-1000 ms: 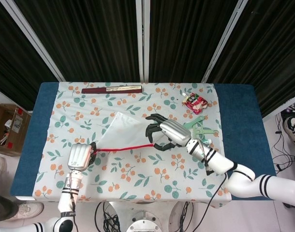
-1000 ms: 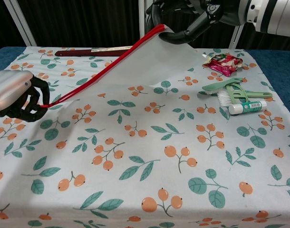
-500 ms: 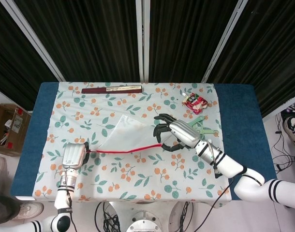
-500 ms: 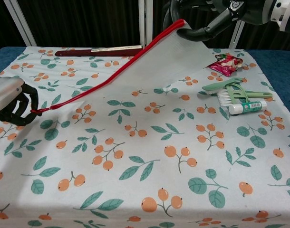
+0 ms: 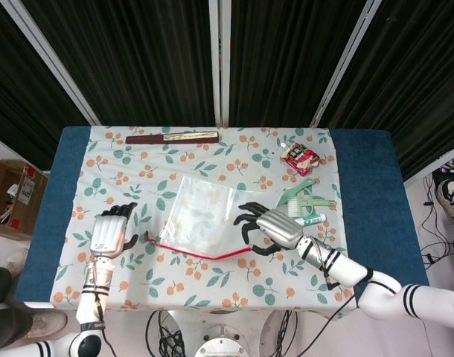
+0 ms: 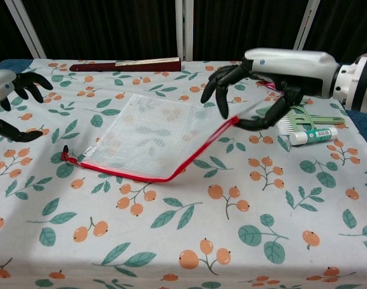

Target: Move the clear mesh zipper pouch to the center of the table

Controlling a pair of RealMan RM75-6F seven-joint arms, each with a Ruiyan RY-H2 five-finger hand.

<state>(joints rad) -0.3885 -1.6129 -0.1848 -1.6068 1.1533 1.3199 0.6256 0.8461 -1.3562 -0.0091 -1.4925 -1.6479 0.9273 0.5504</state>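
Observation:
The clear mesh zipper pouch (image 5: 201,216) (image 6: 147,135), edged by a red zipper, lies nearly flat on the floral tablecloth around the middle of the table. Its red pull tab points toward my left hand (image 5: 112,232) (image 6: 6,99), which hovers apart from it with fingers spread and empty. My right hand (image 5: 268,229) (image 6: 268,72) is at the pouch's right corner with its fingers fanned out. That corner of the zipper is still raised off the cloth and touches the thumb tip.
A green brush (image 5: 305,199) (image 6: 304,117) and a white tube (image 5: 310,219) (image 6: 313,136) lie just right of my right hand. A red snack packet (image 5: 299,158) sits behind them. A long dark folded fan lies along the far edge.
The pouch, held up stretched between both hands, has come down onto the table. My left hand let go of the zipper end and opened; my right hand lowered and spread its fingers.

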